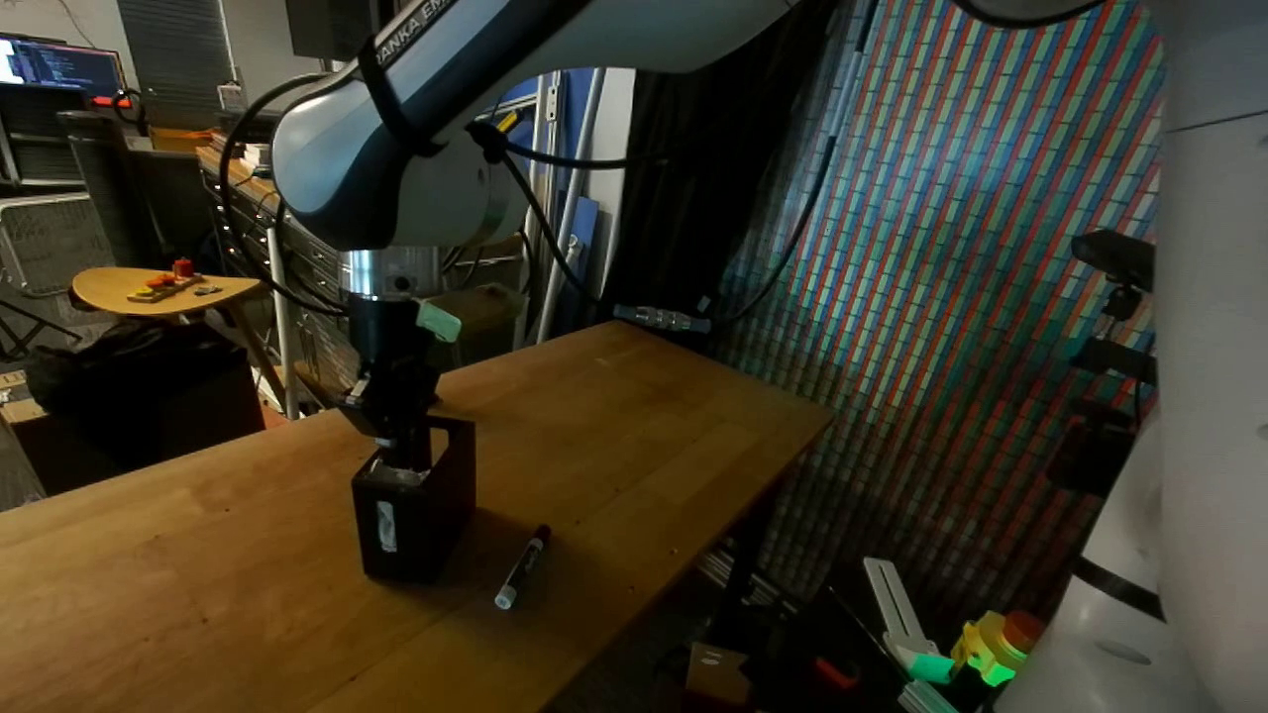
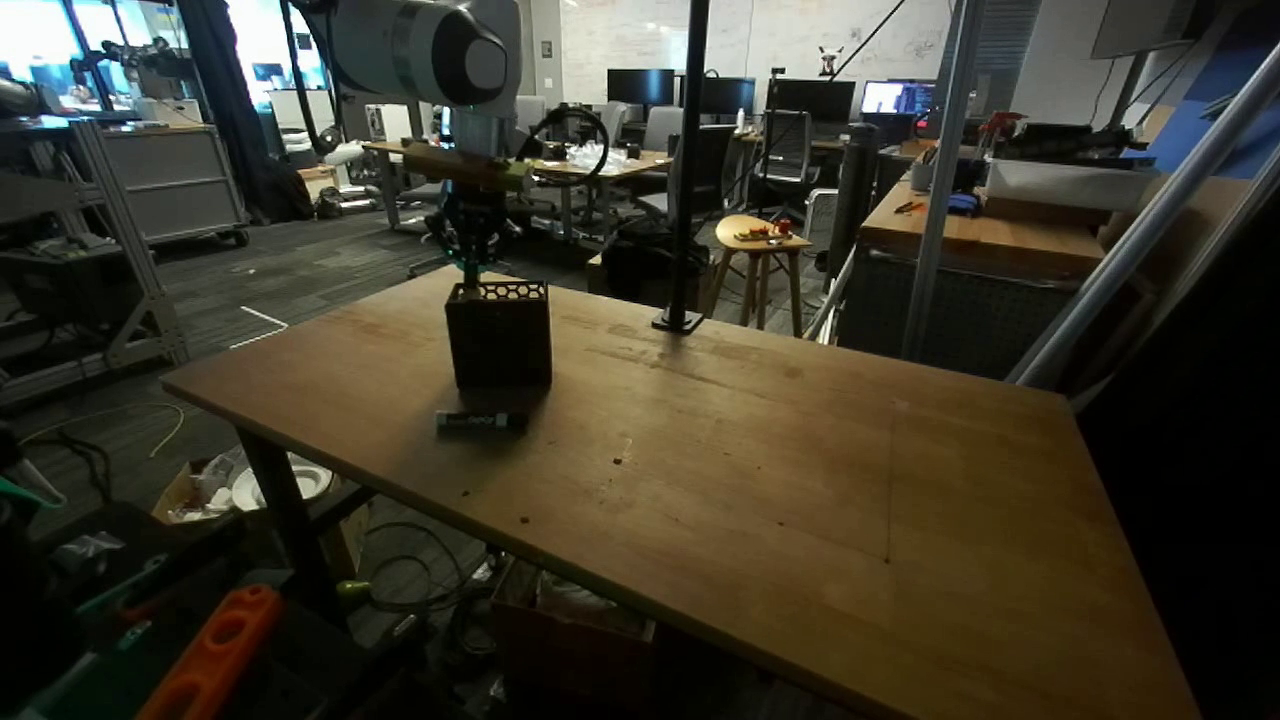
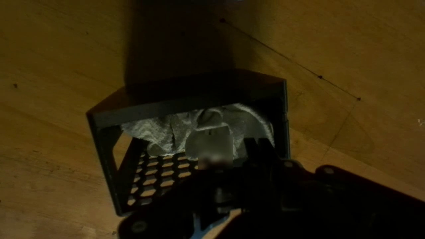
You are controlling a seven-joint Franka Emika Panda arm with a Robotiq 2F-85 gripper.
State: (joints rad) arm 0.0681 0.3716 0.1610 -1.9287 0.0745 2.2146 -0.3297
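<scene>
The pincer (image 3: 258, 142) stood nearly closed at grey fabric (image 3: 181, 132), any grip unclear; care meant not bumping the black box (image 1: 431, 525) around it.

The gripper (image 3: 257, 142) hides part of the black box (image 3: 206, 91).

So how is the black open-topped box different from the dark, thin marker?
The black open-topped box stands upright; the dark, thin marker lies flat. The box is bulkier than the marker. The box has honeycomb holes; the marker has pale lettering. Both rest on the wooden table.
</scene>
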